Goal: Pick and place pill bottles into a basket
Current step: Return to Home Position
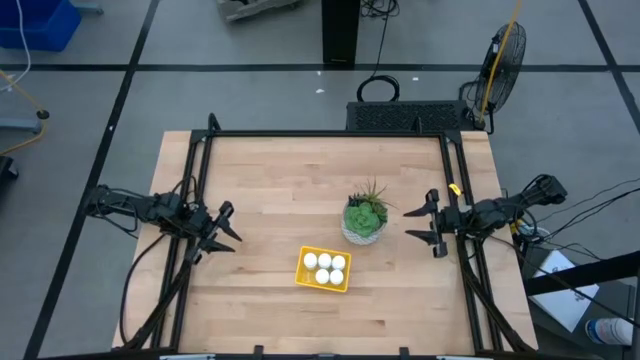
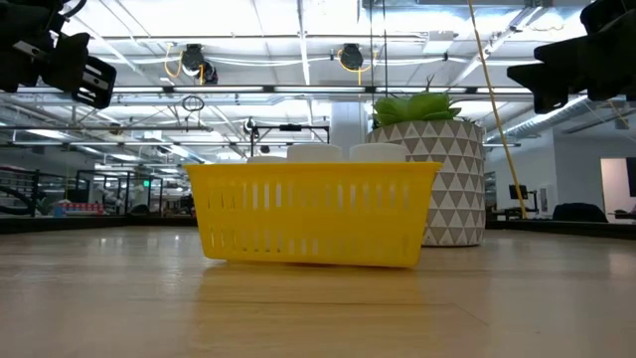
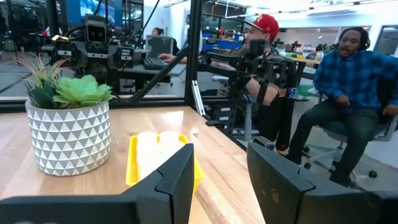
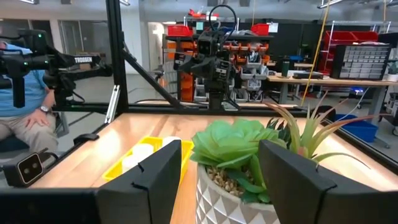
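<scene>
Only the high view lets the bottles [image 1: 325,262] be counted. They are five white dots, three in one row and two in the other, all inside the basket [image 1: 303,278]. The basket sits on the table [image 1: 270,180] just beside the pot [image 1: 365,232] without touching it, on the pot's side toward the low camera and slightly toward the left arm. Each bottle stands upright with its long axis vertical and its cap up. The oblong basket is turned a little askew to the table's edges.

In the low view the basket's slatted wall hides the bottles except for three tops above the rim. The basket also covers part of the pot behind it. Both arms are cut off at that picture's upper corners, raised clear of the table.

The left wrist view shows the bottles only as a pale blur, partly behind that arm's own finger. In the right wrist view the plant fills the middle and only two bottles can be made out. Two seated people [image 3: 348,93] beyond the table appear in the left wrist view.

The left gripper [image 1: 228,228] is well apart from the pot, with its fingers spread and holding nothing. The right gripper [image 1: 412,225] is near the pot on the opposite side, also spread and holding nothing.
</scene>
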`<state>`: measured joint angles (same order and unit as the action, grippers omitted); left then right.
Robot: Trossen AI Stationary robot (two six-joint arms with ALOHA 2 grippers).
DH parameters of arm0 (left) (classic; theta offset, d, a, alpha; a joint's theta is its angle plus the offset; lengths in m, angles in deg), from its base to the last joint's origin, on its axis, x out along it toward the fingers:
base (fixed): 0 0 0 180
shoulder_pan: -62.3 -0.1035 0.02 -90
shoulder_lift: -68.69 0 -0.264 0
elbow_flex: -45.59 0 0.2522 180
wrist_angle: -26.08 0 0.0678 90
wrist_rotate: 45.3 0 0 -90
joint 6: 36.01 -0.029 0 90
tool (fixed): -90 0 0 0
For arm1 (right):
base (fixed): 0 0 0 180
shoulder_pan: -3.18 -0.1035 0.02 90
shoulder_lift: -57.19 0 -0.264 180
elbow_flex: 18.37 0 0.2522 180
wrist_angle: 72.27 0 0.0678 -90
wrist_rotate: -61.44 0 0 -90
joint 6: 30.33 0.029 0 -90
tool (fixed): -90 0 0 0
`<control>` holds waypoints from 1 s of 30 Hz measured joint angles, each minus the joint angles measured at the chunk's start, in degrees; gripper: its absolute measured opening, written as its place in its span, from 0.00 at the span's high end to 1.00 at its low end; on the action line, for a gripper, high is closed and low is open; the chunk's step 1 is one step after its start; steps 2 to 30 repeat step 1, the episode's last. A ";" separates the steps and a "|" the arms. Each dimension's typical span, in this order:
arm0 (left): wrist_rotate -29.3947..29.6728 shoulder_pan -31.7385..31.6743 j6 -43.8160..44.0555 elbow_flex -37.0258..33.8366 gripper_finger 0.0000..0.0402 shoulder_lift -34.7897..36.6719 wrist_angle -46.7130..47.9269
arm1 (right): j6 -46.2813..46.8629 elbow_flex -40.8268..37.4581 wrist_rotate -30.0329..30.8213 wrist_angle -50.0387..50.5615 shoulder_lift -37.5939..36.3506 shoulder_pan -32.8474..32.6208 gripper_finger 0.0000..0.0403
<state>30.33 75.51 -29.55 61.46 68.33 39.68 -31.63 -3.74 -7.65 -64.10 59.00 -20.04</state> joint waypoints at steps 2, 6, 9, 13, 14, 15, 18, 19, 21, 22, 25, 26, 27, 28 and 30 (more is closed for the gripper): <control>0.00 0.00 0.00 0.00 0.62 0.00 0.00 | 0.00 0.00 0.00 -0.03 0.00 0.00 0.48; 0.00 0.00 0.00 0.00 0.62 0.00 0.00 | 0.00 0.00 0.00 -0.03 0.00 0.00 0.48; 0.00 0.00 0.00 0.00 0.62 0.00 0.00 | 0.00 0.00 0.00 -0.03 0.00 0.00 0.48; 0.00 0.00 0.00 0.00 0.62 0.00 0.00 | 0.00 0.00 0.00 -0.03 0.00 0.00 0.48; 0.00 0.00 0.00 0.00 0.62 0.00 0.00 | 0.00 0.00 0.00 -0.03 0.00 0.00 0.48; 0.00 0.00 0.00 0.00 0.62 0.00 0.00 | 0.00 0.00 0.00 -0.03 0.00 0.00 0.48; 0.00 0.00 0.00 0.00 0.62 0.00 0.00 | 0.00 0.00 0.00 -0.03 0.00 0.00 0.48; 0.00 0.00 0.00 0.00 0.62 0.00 0.00 | 0.00 0.00 0.00 -0.03 0.00 0.00 0.48; 0.00 0.00 0.00 0.00 0.62 0.00 0.00 | 0.00 0.00 0.00 -0.03 0.00 0.00 0.48; 0.00 0.00 0.00 0.00 0.62 0.00 0.00 | 0.00 0.00 0.00 -0.03 0.00 0.00 0.48; 0.00 0.00 0.00 0.00 0.62 0.00 0.00 | 0.00 0.00 0.00 -0.03 0.00 0.00 0.48; 0.00 0.00 0.00 0.00 0.62 0.00 0.00 | 0.00 0.00 0.00 -0.03 0.00 0.00 0.48; 0.00 0.00 0.00 0.00 0.62 0.00 0.00 | 0.00 0.00 0.00 -0.03 0.00 0.00 0.48; 0.00 0.00 0.00 0.00 0.62 0.00 0.00 | 0.00 0.00 0.00 -0.03 0.00 0.00 0.48; 0.00 0.00 0.00 0.00 0.62 0.00 0.00 | 0.00 0.00 0.00 -0.03 0.00 0.00 0.48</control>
